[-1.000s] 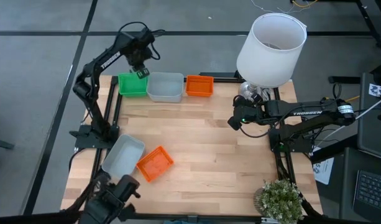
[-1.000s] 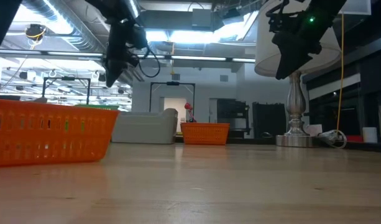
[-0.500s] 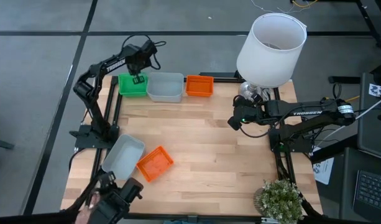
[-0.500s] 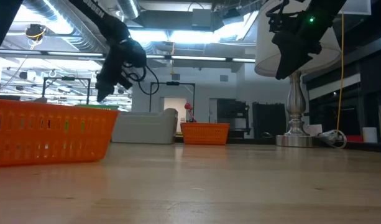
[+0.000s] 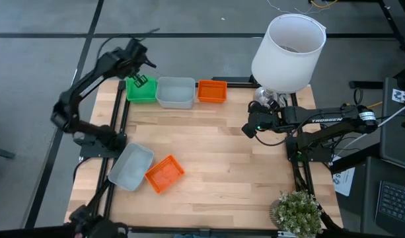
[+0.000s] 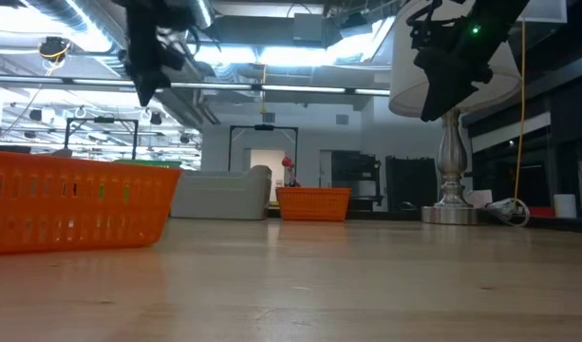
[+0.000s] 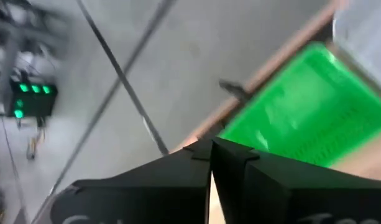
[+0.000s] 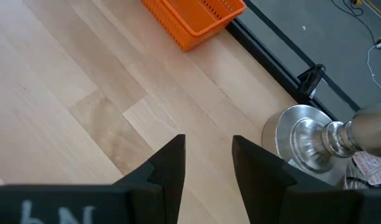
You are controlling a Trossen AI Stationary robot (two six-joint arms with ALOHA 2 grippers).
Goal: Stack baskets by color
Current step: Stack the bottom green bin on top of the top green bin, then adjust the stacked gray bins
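A robotics lab: exposed ceiling ducts (image 6: 82,43), equipment racks (image 6: 101,133) beyond the wooden table (image 5: 209,152).

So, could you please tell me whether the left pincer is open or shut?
Shut: the left pincer shows its two fingers pressed together, empty, above the green basket.

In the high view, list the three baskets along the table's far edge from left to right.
Green basket → grey basket → orange basket.
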